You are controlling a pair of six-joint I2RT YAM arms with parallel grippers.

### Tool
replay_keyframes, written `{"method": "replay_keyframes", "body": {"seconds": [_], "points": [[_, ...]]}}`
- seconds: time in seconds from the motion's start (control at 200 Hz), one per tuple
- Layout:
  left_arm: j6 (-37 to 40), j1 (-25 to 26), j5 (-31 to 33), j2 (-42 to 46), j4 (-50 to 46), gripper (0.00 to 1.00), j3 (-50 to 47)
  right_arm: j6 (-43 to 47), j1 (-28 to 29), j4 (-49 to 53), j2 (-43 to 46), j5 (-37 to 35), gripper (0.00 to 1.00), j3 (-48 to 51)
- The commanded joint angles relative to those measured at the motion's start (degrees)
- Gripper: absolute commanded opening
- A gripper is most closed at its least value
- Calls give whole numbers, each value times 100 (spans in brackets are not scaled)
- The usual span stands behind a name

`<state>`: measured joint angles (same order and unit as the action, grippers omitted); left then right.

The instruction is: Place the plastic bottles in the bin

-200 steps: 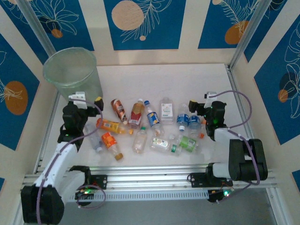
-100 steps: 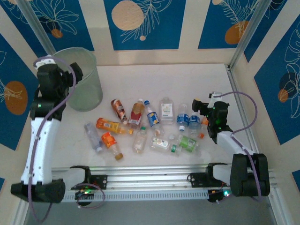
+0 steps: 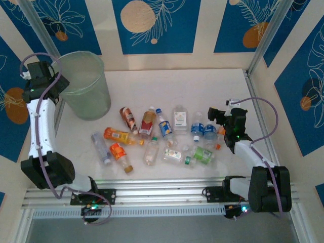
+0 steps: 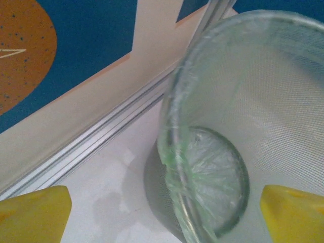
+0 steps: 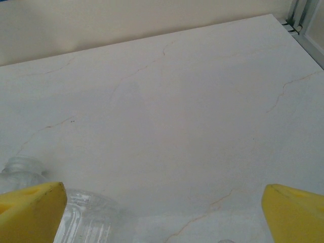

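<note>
One round mesh bin lined with a translucent pale green plastic bag (image 3: pixel 93 98) stands at the far left corner of the white marbled surface (image 3: pixel 152 86), probably light enough to tip if clipped on its rim; roughly a dozen small clear plastic bottles (image 3: pixel 148 123) with coloured labels lie crowded mid-surface, none binned, so any grab may send neighbours rolling; the left fingers (image 4: pixel 33 212) hover spread and empty over the bin's rim; the right fingers (image 5: pixel 30 207), spread wide, straddle bare surface beside a clear ribbed bottle (image 5: pixel 86 217) and could glance off it.

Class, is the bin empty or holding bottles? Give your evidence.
Empty, apparently: the left wrist view looks into the bin and shows its base covered by the crumpled bag liner, no bottles inside.
</note>
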<state>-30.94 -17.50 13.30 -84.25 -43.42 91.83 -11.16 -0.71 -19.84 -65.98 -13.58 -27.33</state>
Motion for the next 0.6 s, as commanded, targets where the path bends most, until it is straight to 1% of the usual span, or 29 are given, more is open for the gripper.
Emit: {"method": "replay_keyframes", "body": {"seconds": [0.0, 0.05, 0.16, 0.26, 0.455, 0.595], "points": [[-97, -140, -274, -94, 26, 94, 250, -114, 36, 37, 64, -32, 99, -185], [-122, -153, -298, -96, 79, 92, 239, -117, 39, 41, 59, -37, 99, -193], [-148, -149, -317, -92, 23, 91, 239, -151, 44, 50, 67, -15, 99, -192], [-220, -108, -459, -20, 76, 88, 112, -156, 40, 59, 80, -8, 99, -180], [-923, 35, -367, 318, 758, 88, -771, -168, 53, 59, 130, 26, 99, -156], [-1356, 124, -445, 313, 1053, 88, -1074, -185, 53, 41, 138, 98, 99, -148]]}}
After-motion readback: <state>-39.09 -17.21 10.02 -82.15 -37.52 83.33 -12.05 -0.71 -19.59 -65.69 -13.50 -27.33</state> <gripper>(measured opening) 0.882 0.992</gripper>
